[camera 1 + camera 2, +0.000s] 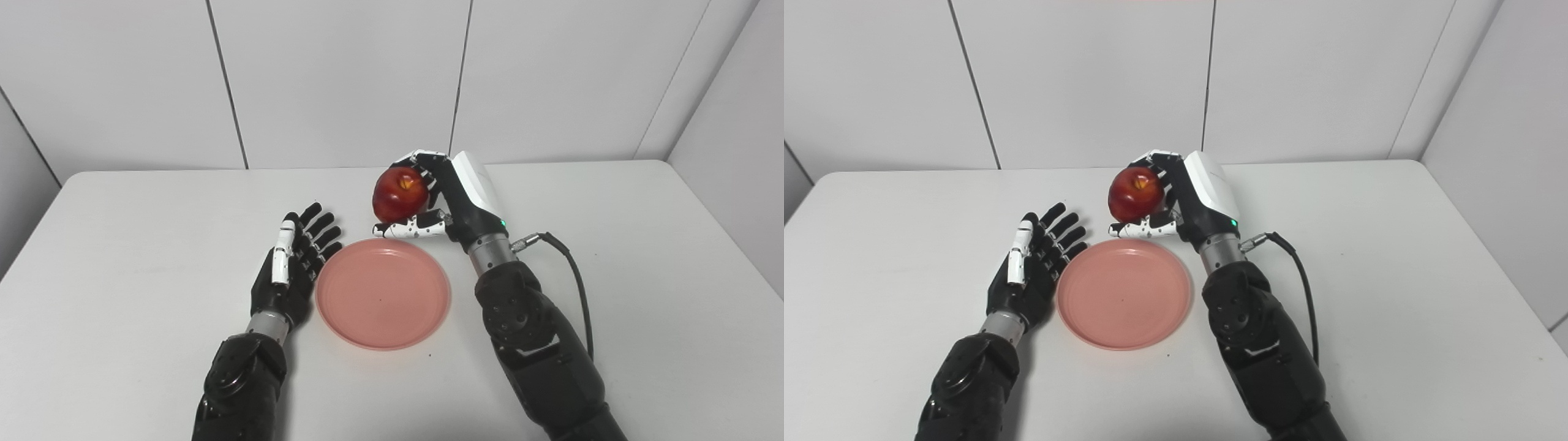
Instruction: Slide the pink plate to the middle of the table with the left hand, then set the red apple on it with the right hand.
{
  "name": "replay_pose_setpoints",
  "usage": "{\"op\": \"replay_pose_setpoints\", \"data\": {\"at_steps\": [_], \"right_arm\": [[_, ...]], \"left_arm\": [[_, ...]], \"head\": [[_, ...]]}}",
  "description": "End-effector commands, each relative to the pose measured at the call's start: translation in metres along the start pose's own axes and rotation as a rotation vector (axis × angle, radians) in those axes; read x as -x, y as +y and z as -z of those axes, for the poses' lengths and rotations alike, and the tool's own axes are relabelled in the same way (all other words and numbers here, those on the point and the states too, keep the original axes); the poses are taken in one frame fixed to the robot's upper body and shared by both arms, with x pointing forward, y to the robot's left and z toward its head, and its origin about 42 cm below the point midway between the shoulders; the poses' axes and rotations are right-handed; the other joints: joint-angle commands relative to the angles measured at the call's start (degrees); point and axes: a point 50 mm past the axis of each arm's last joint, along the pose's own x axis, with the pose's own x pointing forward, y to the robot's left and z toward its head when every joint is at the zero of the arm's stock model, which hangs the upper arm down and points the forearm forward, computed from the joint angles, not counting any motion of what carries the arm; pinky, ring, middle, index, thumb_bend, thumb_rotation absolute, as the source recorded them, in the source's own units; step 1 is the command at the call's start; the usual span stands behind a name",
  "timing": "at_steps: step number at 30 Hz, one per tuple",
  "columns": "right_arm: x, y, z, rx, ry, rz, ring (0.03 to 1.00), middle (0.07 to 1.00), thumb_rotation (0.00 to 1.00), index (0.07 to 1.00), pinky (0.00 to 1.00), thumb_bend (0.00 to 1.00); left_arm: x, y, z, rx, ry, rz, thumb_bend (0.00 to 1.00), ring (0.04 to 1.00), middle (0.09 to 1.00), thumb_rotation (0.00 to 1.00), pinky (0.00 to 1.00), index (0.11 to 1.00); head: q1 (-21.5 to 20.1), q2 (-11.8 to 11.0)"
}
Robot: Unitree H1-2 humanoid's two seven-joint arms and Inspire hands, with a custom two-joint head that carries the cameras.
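Observation:
The pink plate [383, 294] lies flat near the middle of the white table, with nothing on it. My left hand [295, 263] rests open beside the plate's left rim, fingers stretched out and pointing away from me. My right hand [438, 196] is shut on the red apple [400, 194], with fingers over its far side and the thumb beneath it. The apple is held in the air just beyond the plate's far rim, stem hollow facing up.
The white table [612, 275] has a straight far edge against a white panelled wall. A black cable [572, 275] loops from my right wrist down along the forearm. Bare tabletop stretches to both sides.

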Motion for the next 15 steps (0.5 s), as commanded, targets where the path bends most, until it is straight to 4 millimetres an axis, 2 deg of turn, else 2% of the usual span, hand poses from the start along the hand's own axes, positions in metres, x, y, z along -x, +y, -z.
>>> {"op": "replay_pose_setpoints", "data": {"at_steps": [1, 15], "right_arm": [[-0.005, -0.006, -0.022, -0.013, -0.118, 0.024, 0.421, 0.497, 0.13, 0.486, 0.34, 0.52], [0.006, 0.017, -0.022, -0.035, -0.121, -0.047, 0.42, 0.5, 0.13, 0.486, 0.35, 0.52]], "left_arm": [[0.001, 0.001, 0.007, 0.0, 0.042, -0.027, 0.37, 0.849, 0.866, 1.0, 0.84, 0.856], [-0.002, 0.002, 0.001, 0.016, 0.013, -0.06, 0.36, 0.833, 0.841, 1.0, 0.81, 0.829]], "head": [[0.54, 0.18], [3.1, 0.85]]}}
